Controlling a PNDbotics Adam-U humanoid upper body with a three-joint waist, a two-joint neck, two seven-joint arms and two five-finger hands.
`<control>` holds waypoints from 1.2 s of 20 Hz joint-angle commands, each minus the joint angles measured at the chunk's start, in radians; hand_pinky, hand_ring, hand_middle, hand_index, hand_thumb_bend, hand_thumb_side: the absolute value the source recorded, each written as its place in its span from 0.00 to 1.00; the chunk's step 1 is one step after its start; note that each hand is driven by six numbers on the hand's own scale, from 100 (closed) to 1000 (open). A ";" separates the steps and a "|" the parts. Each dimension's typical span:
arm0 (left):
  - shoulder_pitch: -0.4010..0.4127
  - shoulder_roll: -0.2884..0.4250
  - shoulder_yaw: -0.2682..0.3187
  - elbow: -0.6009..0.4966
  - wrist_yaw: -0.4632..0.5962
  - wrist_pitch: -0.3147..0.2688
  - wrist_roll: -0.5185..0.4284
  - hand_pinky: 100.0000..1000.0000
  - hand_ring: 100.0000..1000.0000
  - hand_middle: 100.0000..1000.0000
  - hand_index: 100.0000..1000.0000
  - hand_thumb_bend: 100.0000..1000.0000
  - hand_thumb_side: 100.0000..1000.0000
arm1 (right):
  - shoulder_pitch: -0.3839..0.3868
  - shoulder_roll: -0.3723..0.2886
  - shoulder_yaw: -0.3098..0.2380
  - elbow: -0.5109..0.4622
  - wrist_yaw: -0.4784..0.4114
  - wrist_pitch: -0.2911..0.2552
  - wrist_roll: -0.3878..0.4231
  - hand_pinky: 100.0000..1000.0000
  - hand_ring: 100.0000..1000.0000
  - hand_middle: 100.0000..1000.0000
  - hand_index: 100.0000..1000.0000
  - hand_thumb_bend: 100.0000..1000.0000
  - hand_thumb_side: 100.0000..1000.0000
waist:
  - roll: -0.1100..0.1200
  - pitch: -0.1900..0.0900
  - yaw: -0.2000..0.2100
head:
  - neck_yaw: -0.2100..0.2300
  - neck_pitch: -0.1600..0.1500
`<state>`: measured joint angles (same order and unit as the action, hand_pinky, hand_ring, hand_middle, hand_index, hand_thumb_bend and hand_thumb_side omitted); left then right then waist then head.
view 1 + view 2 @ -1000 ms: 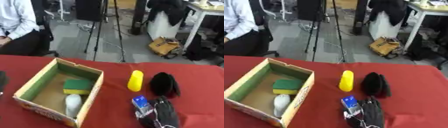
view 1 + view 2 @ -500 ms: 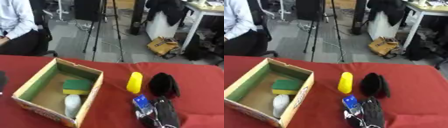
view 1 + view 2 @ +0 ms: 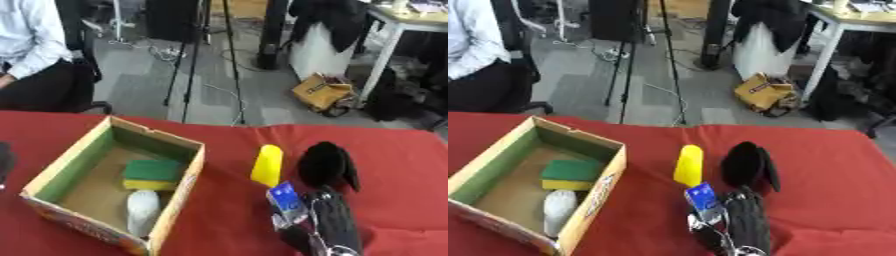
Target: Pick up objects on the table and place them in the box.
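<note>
The cardboard box (image 3: 171,207) sits at the left of the red tabletop (image 3: 402,150), already holding a green and yellow sponge (image 3: 152,173) and a white object (image 3: 143,210). Right of it a yellow object (image 3: 267,165) stands on the table. Nearer, the right hand (image 3: 328,227) has its fingers curled round a small blue packet (image 3: 286,198), with a black object (image 3: 325,164) just beyond; the box lies to this hand's left

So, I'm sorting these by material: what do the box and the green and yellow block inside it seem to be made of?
The box looks like cardboard: matte green inner walls with thin raw edges and print outside. The green and yellow block looks like a sponge, a green scouring layer on yellow foam, though the texture is unclear.
</note>
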<state>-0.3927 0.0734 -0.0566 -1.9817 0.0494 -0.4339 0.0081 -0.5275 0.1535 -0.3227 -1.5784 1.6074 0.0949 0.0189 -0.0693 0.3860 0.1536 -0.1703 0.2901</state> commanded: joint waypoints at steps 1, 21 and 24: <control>-0.010 -0.002 -0.003 -0.018 0.000 0.001 -0.002 0.99 0.93 0.93 0.83 0.00 0.88 | -0.012 -0.007 0.011 -0.036 -0.017 -0.004 -0.004 0.95 0.93 0.46 0.62 0.32 0.71 | 0.005 -0.022 -0.002 | -0.002 -0.009; -0.003 0.001 -0.003 -0.018 0.000 0.006 -0.006 0.99 0.92 0.93 0.83 0.00 0.88 | -0.022 -0.019 0.036 -0.166 -0.148 -0.014 0.035 0.95 0.91 0.44 0.61 0.31 0.72 | -0.005 -0.036 -0.021 | 0.013 -0.003; -0.002 0.001 -0.004 -0.018 0.000 0.006 -0.006 0.99 0.92 0.93 0.83 0.00 0.88 | -0.026 -0.022 0.040 -0.179 -0.164 -0.015 0.040 0.95 0.91 0.44 0.61 0.30 0.72 | -0.007 -0.038 -0.024 | 0.016 -0.003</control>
<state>-0.3895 0.0733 -0.0566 -1.9817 0.0495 -0.4294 0.0036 -0.5374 0.1467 -0.2919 -1.7251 1.4554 0.0807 0.0561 -0.0790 0.3762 0.1298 -0.1577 0.2904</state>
